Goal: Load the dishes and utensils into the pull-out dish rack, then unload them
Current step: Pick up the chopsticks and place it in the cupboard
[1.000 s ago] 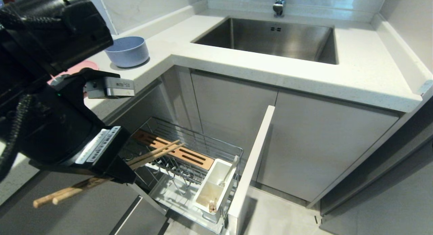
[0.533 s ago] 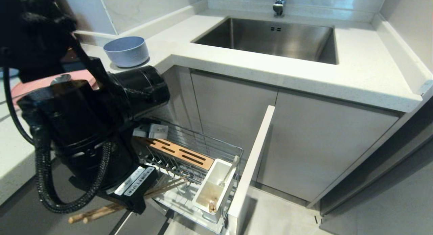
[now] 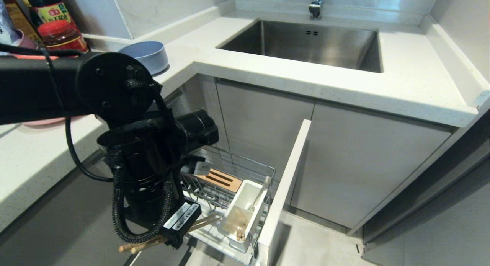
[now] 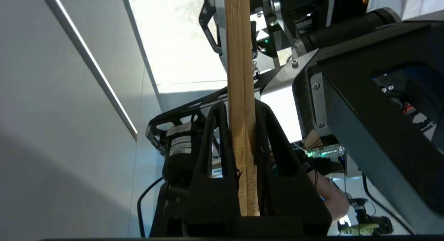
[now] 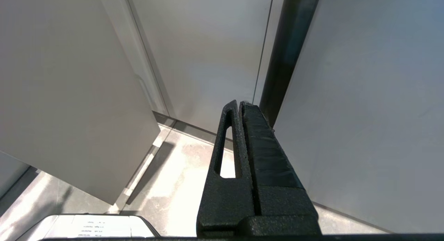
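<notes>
- Left gripper (image 4: 242, 137), low at the near left of the pull-out dish rack (image 3: 245, 170), is clamped on the chopsticks (image 4: 239, 60) around mid-length.
- Light, stiff and smooth, the pair could slip or scissor; a central hold suits.
- Their tips point toward the white utensil box (image 3: 239, 216).
- The arm hides the rack's left half.
- Right gripper (image 5: 241, 105), parked near the floor, sits pressed together.

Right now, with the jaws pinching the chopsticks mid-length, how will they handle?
Chopsticks look stiff: both stay straight past the left gripper. Probably light, thin wood. Smooth and round, lying side by side, one could slide or scissor against the other when nudged into the utensil box.
</notes>
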### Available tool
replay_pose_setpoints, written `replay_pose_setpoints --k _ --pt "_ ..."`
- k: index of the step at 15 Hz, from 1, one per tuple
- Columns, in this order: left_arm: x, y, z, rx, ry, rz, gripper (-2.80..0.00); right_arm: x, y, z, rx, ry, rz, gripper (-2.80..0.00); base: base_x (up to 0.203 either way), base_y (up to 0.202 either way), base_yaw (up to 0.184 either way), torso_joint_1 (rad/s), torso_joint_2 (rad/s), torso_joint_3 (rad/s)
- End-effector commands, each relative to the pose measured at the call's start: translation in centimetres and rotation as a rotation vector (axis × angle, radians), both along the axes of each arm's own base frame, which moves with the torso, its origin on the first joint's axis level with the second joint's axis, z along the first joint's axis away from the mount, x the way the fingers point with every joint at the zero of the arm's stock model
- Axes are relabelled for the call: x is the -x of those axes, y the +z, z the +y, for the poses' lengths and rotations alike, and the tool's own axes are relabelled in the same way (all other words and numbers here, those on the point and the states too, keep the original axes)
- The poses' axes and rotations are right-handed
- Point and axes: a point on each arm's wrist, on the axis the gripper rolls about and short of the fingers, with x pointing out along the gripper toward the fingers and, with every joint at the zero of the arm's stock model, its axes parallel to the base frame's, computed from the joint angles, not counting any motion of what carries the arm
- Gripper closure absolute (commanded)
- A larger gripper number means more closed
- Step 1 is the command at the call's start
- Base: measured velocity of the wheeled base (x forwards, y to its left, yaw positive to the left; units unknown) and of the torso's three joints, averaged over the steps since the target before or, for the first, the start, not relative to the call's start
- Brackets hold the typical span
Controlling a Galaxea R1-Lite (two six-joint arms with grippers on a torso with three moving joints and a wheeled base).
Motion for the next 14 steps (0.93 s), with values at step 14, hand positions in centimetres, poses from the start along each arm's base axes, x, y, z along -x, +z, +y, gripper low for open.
replay_pose_setpoints --k 14 --pt "-3.1 -4.4 -2.6 0.027 0.01 0.074 0.0 0.0 0.0 0.0 0.0 0.0 0.0 0.0 0.0 0.0 0.0 0.0 0.0 0.0"
